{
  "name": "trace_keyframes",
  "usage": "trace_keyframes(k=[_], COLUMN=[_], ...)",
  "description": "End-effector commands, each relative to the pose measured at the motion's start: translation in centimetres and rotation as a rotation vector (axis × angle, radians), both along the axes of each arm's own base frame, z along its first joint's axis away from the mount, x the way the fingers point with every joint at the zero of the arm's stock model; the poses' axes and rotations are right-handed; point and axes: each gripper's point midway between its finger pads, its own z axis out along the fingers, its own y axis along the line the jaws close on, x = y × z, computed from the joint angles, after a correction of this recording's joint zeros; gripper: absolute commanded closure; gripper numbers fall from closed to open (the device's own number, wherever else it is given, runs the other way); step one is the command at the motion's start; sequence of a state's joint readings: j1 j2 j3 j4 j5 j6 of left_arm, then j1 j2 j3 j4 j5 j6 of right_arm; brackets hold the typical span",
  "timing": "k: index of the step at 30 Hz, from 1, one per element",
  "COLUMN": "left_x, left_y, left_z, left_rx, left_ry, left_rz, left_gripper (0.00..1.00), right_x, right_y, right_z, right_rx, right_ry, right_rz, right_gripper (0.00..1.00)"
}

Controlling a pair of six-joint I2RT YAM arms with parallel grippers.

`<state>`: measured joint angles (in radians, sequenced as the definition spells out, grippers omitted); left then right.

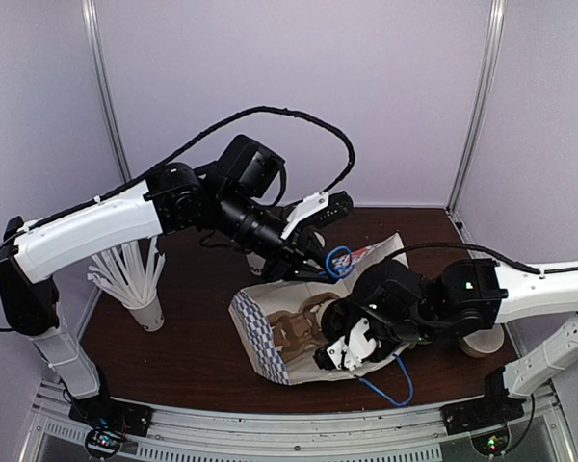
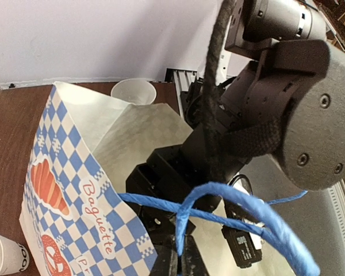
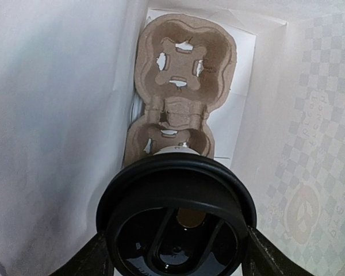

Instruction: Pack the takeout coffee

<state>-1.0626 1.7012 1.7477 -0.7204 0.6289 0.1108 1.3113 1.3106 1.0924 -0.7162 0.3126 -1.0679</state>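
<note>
In the right wrist view a takeout coffee cup (image 3: pixel 178 172) with a round black lid sits between my right gripper's (image 3: pixel 175 256) fingers (image 3: pixel 264 259), which are shut on its sides. It hangs inside the open paper bag (image 3: pixel 57 115), above a brown cardboard carrier (image 3: pixel 184 52) on the bag's bottom. My left gripper (image 2: pixel 181 261) is shut on the bag's blue rope handle (image 2: pixel 241 204) and holds it up. From above, the left gripper (image 1: pixel 323 264) is at the handle (image 1: pixel 339 260), and the right gripper (image 1: pixel 345 348) reaches into the bag (image 1: pixel 260 337). Another lettered white cup (image 2: pixel 4 256) stands beside the bag.
A plain white cup with straws (image 1: pixel 140 289) stands at the left of the table. An open white cup (image 2: pixel 133 91) stands past the bag, partly hidden behind the right arm (image 1: pixel 482 342). A second blue handle (image 1: pixel 390 385) trails from the bag toward the near edge.
</note>
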Motion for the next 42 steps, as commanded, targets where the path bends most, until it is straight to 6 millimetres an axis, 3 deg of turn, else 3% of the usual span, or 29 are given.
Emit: trace_keyframes(k=[1, 6, 11, 32, 42], left_x=[-0.6, -1.6, -2.2, -2.4, -2.3], left_y=[-0.1, -0.1, -0.2, -0.3, -0.3], left_z=[2.3, 2.7, 2.8, 2.3, 1.9], left_rx=[-0.088, -0.135, -0.154, -0.158, -0.154], left_ry=[-0.014, 0.011, 0.035, 0.045, 0.042], left_rz=[-0.017, -0.068, -0.098, -0.116, -0.106], left_gripper=[0.99, 1.0, 1.0, 1.0, 1.0], right_x=[-0.4, -0.5, 0.3, 1.2, 2.9], right_y=[-0.1, -0.5, -0.2, 0.0, 0.1], right_z=[0.6, -1.1, -1.1, -3.5, -4.1], right_rx=[0.044, 0.038, 0.057, 0.005, -0.015], right_ry=[-0.016, -0.066, -0.103, -0.065, -0.029], right_rz=[0.053, 0.106, 0.08, 0.044, -0.021], right_gripper=[0.53, 0.53, 0.53, 0.52, 0.52])
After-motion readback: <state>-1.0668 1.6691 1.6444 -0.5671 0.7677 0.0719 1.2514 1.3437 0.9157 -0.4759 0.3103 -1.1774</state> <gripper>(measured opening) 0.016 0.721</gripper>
